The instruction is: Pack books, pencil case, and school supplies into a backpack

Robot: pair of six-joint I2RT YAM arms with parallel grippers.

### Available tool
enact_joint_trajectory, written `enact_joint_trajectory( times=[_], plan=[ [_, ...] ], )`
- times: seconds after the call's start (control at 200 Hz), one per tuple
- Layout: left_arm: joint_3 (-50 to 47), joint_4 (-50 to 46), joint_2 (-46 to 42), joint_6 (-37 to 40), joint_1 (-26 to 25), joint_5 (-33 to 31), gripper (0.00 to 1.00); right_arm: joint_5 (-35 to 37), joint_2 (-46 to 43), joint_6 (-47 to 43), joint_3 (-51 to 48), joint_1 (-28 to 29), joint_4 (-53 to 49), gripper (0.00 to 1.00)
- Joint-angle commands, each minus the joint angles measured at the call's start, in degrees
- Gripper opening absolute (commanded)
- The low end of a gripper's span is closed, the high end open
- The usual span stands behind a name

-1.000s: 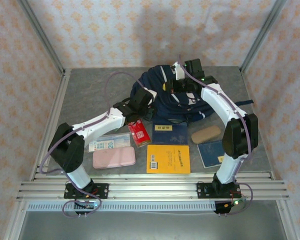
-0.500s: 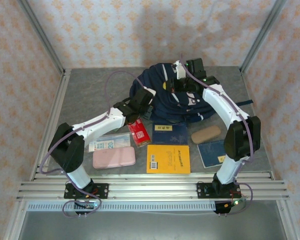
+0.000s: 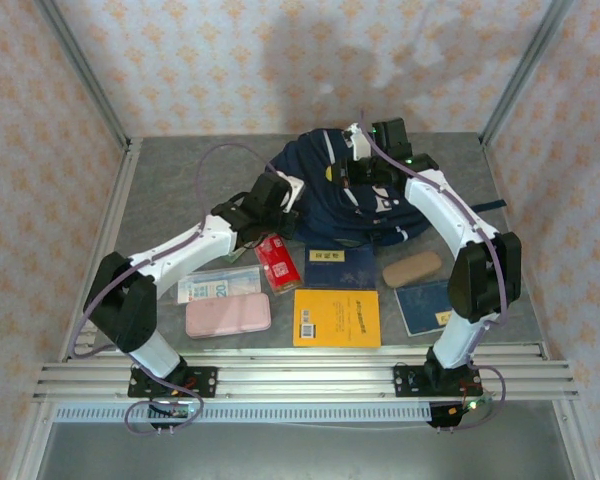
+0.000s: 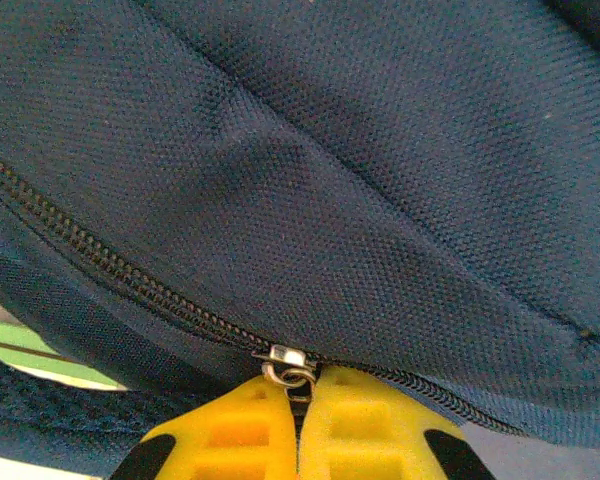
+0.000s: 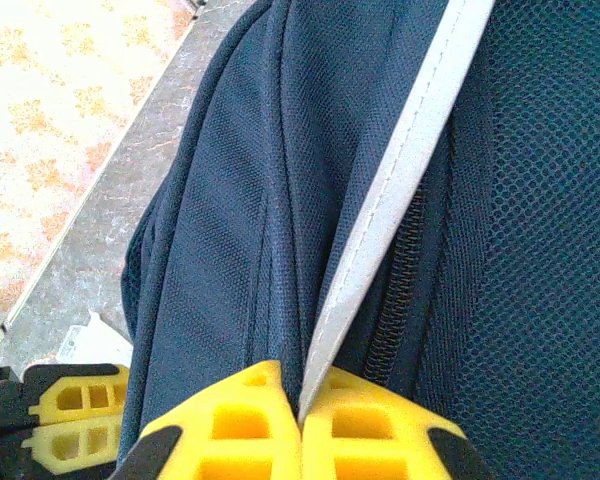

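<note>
The navy backpack (image 3: 325,212) lies at the back middle of the table. My left gripper (image 4: 300,388) is shut on the backpack's metal zipper pull (image 4: 288,364), at the bag's left side (image 3: 284,203). My right gripper (image 5: 302,398) is shut on the backpack's white stripe (image 5: 400,190) and the fabric beside it, at the top of the bag (image 3: 346,172). In front of the bag lie the orange-yellow book (image 3: 336,318), two navy books (image 3: 340,267) (image 3: 427,305), the pink pencil case (image 3: 228,315), a red packet (image 3: 278,264), a pale blue packet (image 3: 218,286) and a tan piece (image 3: 412,268).
A green-edged packet (image 4: 40,358) peeks from under the bag in the left wrist view. The left gripper's yellow fingers (image 5: 68,418) show in the right wrist view. Patterned walls and metal rails enclose the table (image 3: 170,190). Bare table lies left of the bag.
My left gripper has shut on the zipper pull, and its arm has shifted slightly left and back. The right arm holds its grip in place.
</note>
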Motion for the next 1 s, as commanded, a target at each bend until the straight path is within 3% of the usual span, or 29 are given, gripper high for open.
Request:
enact_joint_trajectory(
  times=[0.0, 0.275, 0.886, 0.996],
  plan=[
    [-0.7, 0.2, -2.3, 1.4, 0.4, 7.9, 0.00, -3.2, -1.7, -3.8, 1.1, 1.1, 3.3, 0.00],
    [-1.8, -2.9, -3.9, 2.0, 0.5, 13.7, 0.00, -8.7, -0.5, -6.6, 1.8, 2.0, 1.7, 0.00],
    [-3.7, -6.3, -5.4, 3.5, 0.8, 10.7, 0.00, -9.0, 0.8, -7.4, 2.8, 2.6, 0.5, 0.00],
    [-4.6, -6.1, -6.1, 3.5, 1.0, 10.5, 0.04, -9.0, 0.9, -7.2, 2.7, 2.7, 0.7, 0.00]
  ],
)
